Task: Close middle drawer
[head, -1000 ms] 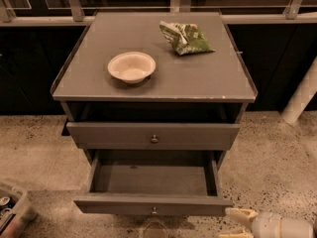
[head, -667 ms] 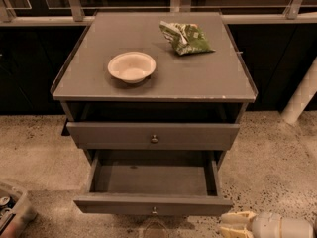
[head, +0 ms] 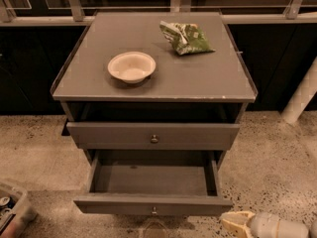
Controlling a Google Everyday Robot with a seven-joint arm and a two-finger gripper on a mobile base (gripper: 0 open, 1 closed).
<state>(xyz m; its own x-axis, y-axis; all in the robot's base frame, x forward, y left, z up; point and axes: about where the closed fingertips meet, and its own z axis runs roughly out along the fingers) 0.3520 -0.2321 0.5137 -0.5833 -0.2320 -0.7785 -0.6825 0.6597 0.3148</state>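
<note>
1. At the far left, low on the speckled floor [head: 39,152], a bin [head: 14,213] holding what looked like cans was seen. No label on them could be read.
2. On the top of the grey cabinet [head: 198,78], left of centre, a pale empty bowl [head: 131,67] was set, well apart from everything else.
3. The middle drawer [head: 153,205] was found pulled far out beneath the upper drawer [head: 109,135], with its plain front turned to the camera and its inside bare. The upper drawer itself was seen standing a little way out.
4. The middle drawer was judged stiff, wooden and fairly heavy, not fragile, and likely to slide straight back when pressed. No grasp was thought necessary. A flat push on the front, close to the small round knob [head: 154,210] at its centre, would be favoured. A push at one corner could be expected to skew and jam the drawer.
5. Toward the back right of the cabinet top, a crumpled green snack bag [head: 185,37] was laid. Printing was visible on it, but no brand or word could be made out.
6. At the bottom right edge, the gripper [head: 237,223] was placed low, just beside the right end of the drawer front and not seen touching it. It was clenched.
</note>
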